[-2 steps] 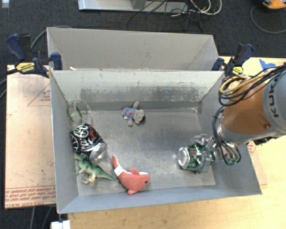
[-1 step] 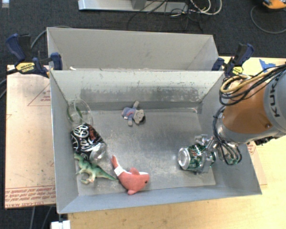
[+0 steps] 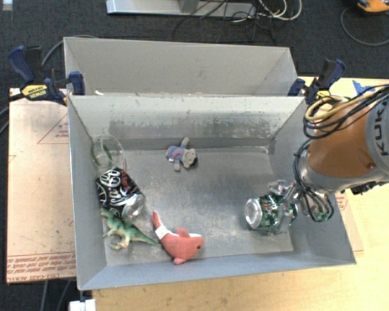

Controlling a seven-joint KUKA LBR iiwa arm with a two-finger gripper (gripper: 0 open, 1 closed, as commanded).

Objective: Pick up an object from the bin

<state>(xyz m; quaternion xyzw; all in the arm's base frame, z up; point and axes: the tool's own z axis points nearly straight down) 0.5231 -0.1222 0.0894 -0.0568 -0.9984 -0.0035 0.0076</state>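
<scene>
A crushed green and silver drink can (image 3: 259, 214) lies on its side at the right of the bin floor, near the front. My gripper (image 3: 293, 203) is low at the right wall, right beside the can's right end and seemingly touching it. The orange cover on the wrist hides the upper part of the gripper.
A small grey and purple elephant toy (image 3: 182, 155) lies at the back middle. Along the left wall are a clear plastic cup (image 3: 106, 151), a crumpled black and white can (image 3: 119, 190), a green dinosaur (image 3: 122, 229) and a pink plush fish (image 3: 179, 242).
</scene>
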